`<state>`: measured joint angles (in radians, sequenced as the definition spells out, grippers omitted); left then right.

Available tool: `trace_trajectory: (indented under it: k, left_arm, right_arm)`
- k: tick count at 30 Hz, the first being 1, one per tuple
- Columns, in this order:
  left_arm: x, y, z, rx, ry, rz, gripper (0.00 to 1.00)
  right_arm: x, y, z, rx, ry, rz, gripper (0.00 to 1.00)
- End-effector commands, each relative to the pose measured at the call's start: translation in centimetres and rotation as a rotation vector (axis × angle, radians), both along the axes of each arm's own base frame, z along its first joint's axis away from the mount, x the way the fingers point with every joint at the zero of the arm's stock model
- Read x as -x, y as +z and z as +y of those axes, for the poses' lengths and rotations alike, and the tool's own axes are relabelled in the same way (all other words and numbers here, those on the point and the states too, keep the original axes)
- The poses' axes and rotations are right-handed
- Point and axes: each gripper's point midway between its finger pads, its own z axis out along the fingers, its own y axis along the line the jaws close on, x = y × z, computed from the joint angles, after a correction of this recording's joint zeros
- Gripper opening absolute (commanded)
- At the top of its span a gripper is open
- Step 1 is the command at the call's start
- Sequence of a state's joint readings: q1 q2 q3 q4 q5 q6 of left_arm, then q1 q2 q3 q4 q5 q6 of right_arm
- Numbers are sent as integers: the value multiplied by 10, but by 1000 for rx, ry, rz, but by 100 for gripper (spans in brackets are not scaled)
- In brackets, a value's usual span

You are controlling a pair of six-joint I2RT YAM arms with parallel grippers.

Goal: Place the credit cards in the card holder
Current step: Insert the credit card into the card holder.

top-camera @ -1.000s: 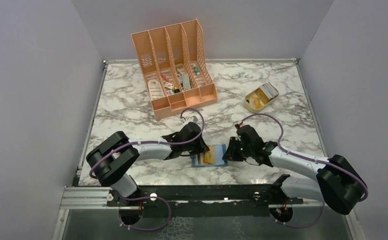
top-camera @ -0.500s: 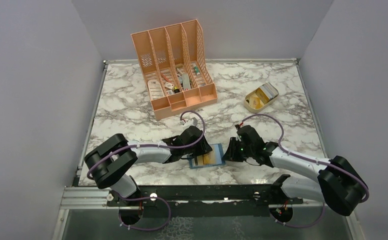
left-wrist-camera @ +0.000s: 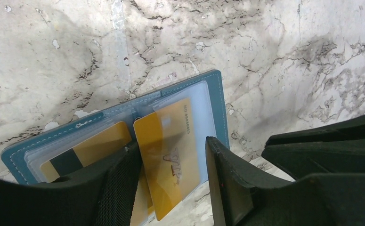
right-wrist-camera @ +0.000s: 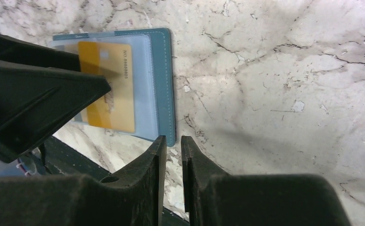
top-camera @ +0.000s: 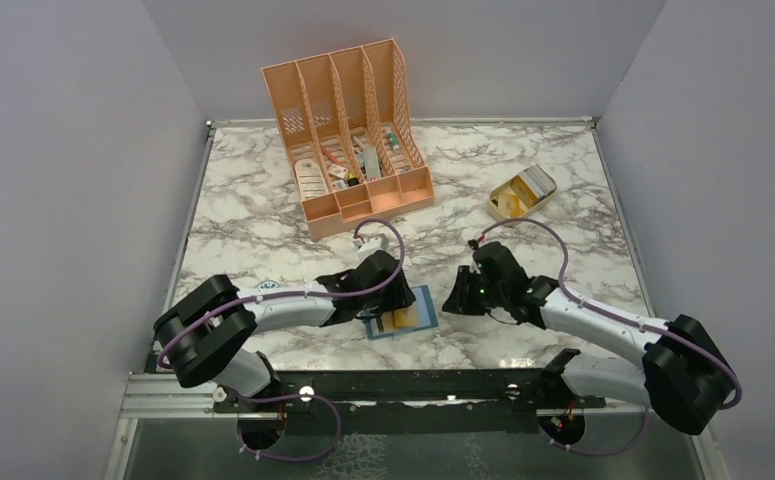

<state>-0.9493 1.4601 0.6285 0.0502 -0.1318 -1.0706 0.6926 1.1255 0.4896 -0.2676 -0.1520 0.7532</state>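
The teal-blue folding card holder [left-wrist-camera: 221, 108] lay open and flat on the white marble counter [left-wrist-camera: 288, 47], between the two arms. A yellow-orange plastic card with a dark stripe [left-wrist-camera: 93, 150] sat in one clear sleeve, and a gold plastic card marked VIP [left-wrist-camera: 171, 150] lay over the other. The left jaws stood spread wide, one on either side of the gold card, though whether they touched its edges could not be told. The right jaws were drawn almost together, with only a slit between them and nothing in it, over the counter just beside the holder.
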Motion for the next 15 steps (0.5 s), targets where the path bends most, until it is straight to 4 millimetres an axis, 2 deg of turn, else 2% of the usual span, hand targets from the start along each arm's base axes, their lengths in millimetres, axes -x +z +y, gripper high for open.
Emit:
trace_trajectory:
  k: [1,3,8,15]
  left_arm:
    - [-3,17,-8,22,-24,-23,54]
    - [-3,17,-11,31,-25,-17,54]
    - [-5,8,-15,15,-15,-11,53]
    - [-6,5,-27,-2,-38,-16,53]
  right_arm:
    - [-13,3,15,-23,28,-31,19]
    - [-12,-2,21,-39,51,-9,23]
    - [-2,-18,30,-79,74,55,24]
    - [19,-15,38,-210,87,98,21]
